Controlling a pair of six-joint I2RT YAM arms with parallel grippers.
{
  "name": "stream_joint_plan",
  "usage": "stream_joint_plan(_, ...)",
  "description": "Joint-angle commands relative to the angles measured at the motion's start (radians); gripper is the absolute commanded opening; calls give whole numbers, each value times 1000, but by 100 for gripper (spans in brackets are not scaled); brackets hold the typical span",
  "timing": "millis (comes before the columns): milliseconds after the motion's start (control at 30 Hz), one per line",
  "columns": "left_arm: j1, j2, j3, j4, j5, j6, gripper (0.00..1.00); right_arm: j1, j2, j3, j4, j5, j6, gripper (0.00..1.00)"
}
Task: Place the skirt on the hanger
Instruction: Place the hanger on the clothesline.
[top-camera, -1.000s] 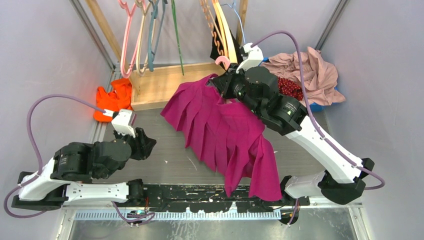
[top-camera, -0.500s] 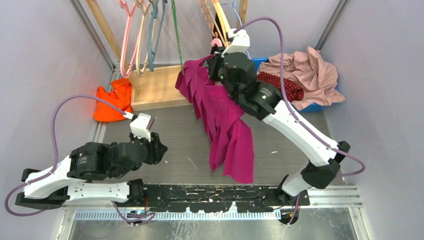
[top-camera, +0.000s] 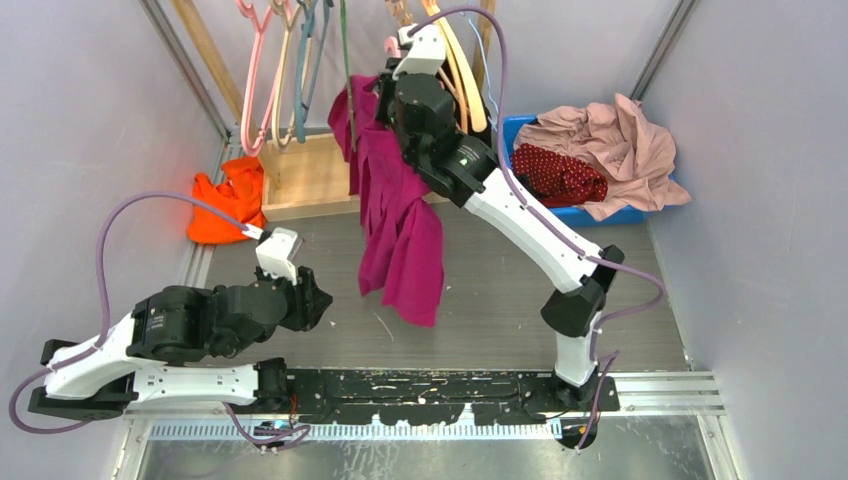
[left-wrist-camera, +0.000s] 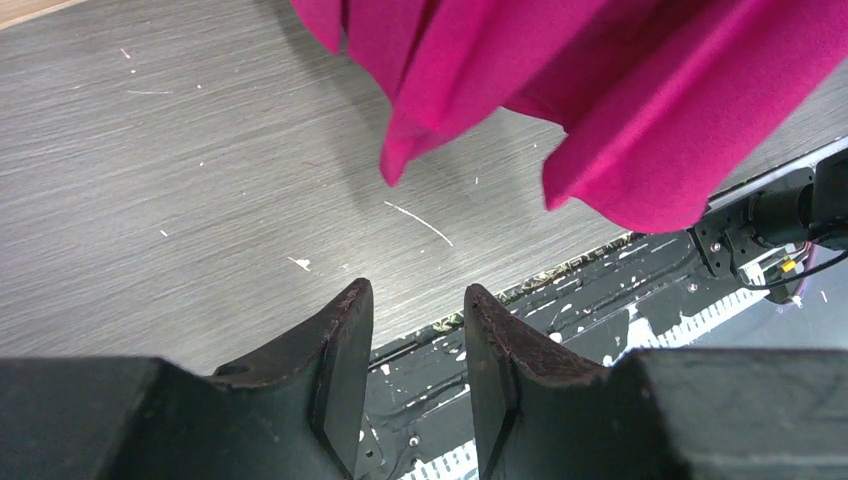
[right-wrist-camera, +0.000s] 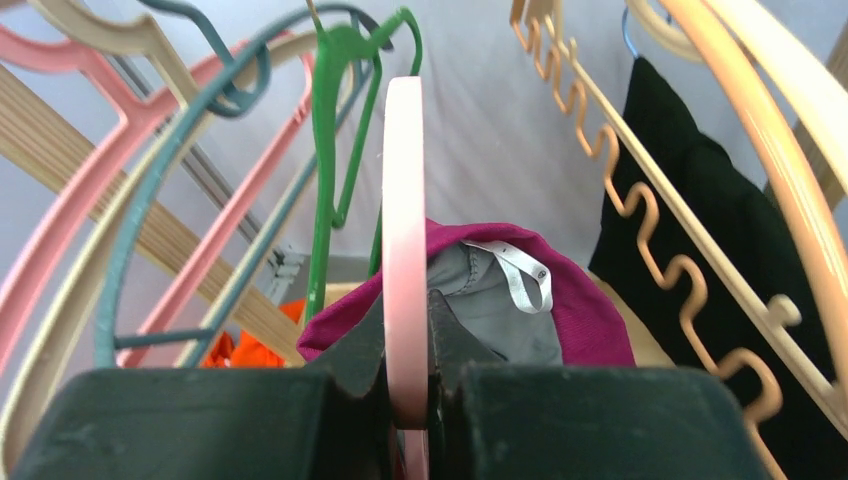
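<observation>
Hanger (right-wrist-camera: 405, 250): has risen and swung left toward the rack since half a second ago, and is clamped edge-on between the fingers of the right pincer (right-wrist-camera: 405, 322)
Red dotted garment: crumpled in a blue bin (top-camera: 517, 126), off to the right of the right pincer and well apart from it, untouched
Magenta skirt (top-camera: 400, 230): draped on the hanger, hanging down below the right pincer
Pale pink garment (top-camera: 625, 140): heaped against the red dotted garment, on the side away from the right pincer
Green hanger (right-wrist-camera: 335, 120): on the rack, just left of the right pincer
Left pincer (left-wrist-camera: 415, 305): fingers slightly apart with nothing between them, well above the table (top-camera: 480, 300), magenta hem ahead of it
</observation>
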Motion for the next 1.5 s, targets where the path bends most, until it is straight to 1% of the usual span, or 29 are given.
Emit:
stream_joint_plan(0, -1, -8, 22, 10, 7, 3, 39, -15, 29, 212, 148, -3, -53, 1)
stream_joint_plan(267, 0, -9, 22, 7, 2, 0, 39, -127, 106, 316, 159, -171, 43, 1)
stream_joint_plan(400, 0, -9, 10, 15, 8, -6, 39, -172, 116, 279, 269, -305, 41, 1)
stream_joint_plan(467, 0, -6, 3, 17, 11, -12, 39, -184, 135, 299, 298, -360, 31, 1)
stream_joint_plan(633, 0, 2, -3, 20, 11, -23, 38, -220, 205, 403, 301, -434, 34, 1)
stream_joint_plan(733, 0, 6, -6, 20, 11, -29, 39, -235, 227, 421, 326, -471, 47, 1)
stream_joint_plan(1000, 0, 23, -19, 28, 20, -44, 38, -238, 244, 406, 425, -507, 47, 1)
stream_joint_plan(1133, 0, 33, -22, 38, 26, -44, 38, -241, 268, 443, 450, -510, 47, 1)
stream_joint_plan(1233, 0, 43, -29, 50, 33, -45, 38, -249, 298, 502, 460, -505, 52, 1)
stream_joint_plan(1467, 0, 59, -41, 70, 54, -52, 38, -287, 347, 522, 538, -473, 106, 1)
